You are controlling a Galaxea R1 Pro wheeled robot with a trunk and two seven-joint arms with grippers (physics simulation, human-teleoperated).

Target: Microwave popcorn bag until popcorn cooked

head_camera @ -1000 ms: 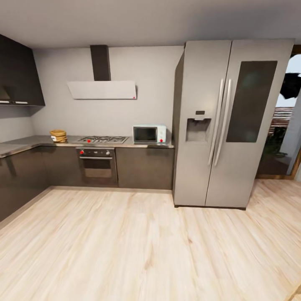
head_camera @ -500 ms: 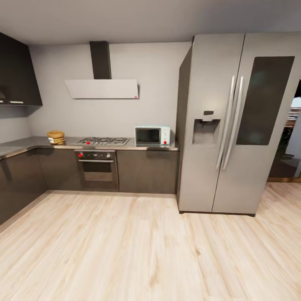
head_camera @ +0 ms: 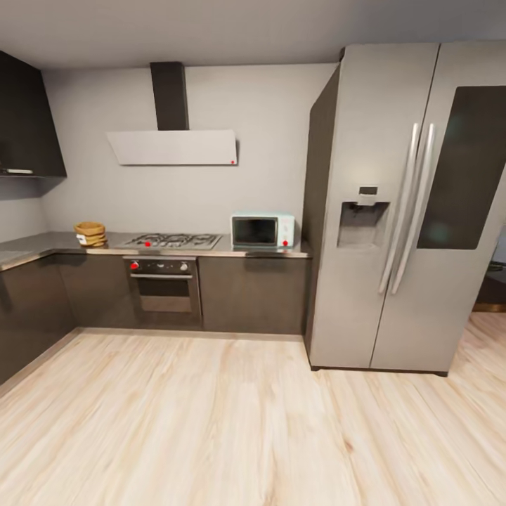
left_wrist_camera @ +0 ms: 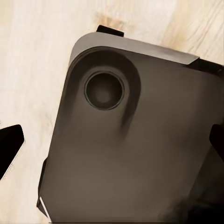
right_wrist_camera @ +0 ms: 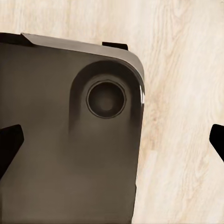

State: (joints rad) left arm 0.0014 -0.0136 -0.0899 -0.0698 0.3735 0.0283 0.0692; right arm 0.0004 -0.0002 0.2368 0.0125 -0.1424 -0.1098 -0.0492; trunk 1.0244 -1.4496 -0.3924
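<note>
The popcorn bag [head_camera: 90, 234], a small tan sack, stands far off on the grey countertop [head_camera: 49, 243], left of the hob. The mint-white microwave [head_camera: 263, 231] sits on the same countertop beside the fridge, its dark door closed. My left gripper [left_wrist_camera: 112, 143] hangs open over my dark base [left_wrist_camera: 140, 163] and the wood floor, with nothing between its black fingertips [left_wrist_camera: 9, 145]. Likewise my right gripper [right_wrist_camera: 113, 142] is open and holds nothing, its fingertips [right_wrist_camera: 8, 144] set wide apart.
A gas hob [head_camera: 173, 241] and a black oven [head_camera: 163, 284] lie between bag and microwave, under a white hood [head_camera: 172, 146]. A tall silver fridge [head_camera: 400, 211] stands at the right. Dark cabinets [head_camera: 28, 309] run along the left. Pale wood floor [head_camera: 211, 422] stretches ahead.
The whole head view has shifted: the camera has come nearer the counter, the fridge looms larger and the doorway at the right has mostly left the picture. Nothing in the kitchen itself moved.
</note>
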